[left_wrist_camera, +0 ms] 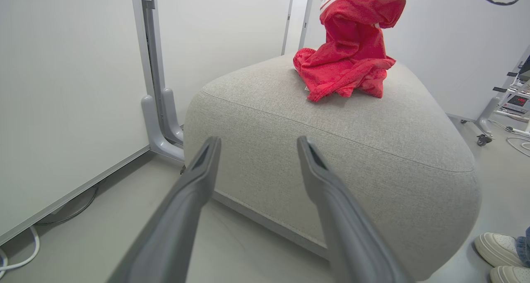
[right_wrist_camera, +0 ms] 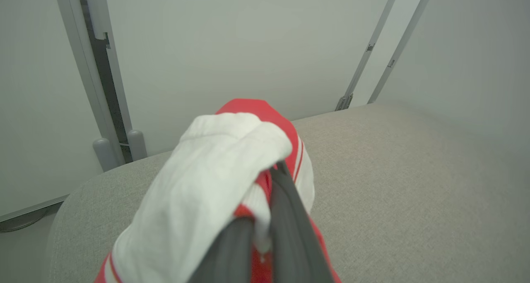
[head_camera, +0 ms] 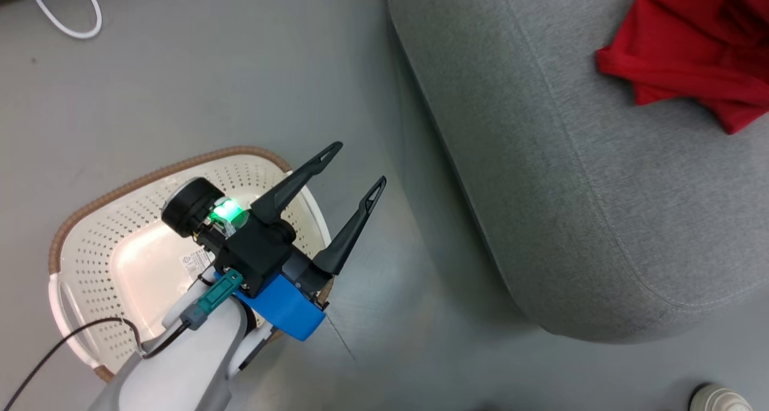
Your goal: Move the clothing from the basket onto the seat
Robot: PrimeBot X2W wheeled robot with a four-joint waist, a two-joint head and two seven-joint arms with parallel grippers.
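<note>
My left gripper (head_camera: 359, 161) is open and holds nothing; it hovers over the right rim of the cream basket (head_camera: 96, 243), whose inside shows only a label sticker. The same gripper (left_wrist_camera: 256, 144) points at the side of the grey seat (left_wrist_camera: 372, 150). On the seat (head_camera: 589, 176) lies red clothing (head_camera: 691, 44). A red and white piece of clothing (left_wrist_camera: 356, 47) hangs from above, its lower folds resting on the seat. My right gripper (right_wrist_camera: 278, 169) is shut on that clothing (right_wrist_camera: 215, 179), above the seat (right_wrist_camera: 414, 183).
White cables (head_camera: 84, 2) lie on the grey floor at the far left. White wall panels with grey feet (left_wrist_camera: 159, 121) stand behind the seat. A person's white shoes (left_wrist_camera: 499, 254) are on the floor by the seat's near corner; one shoe (head_camera: 718, 399) is at the lower right.
</note>
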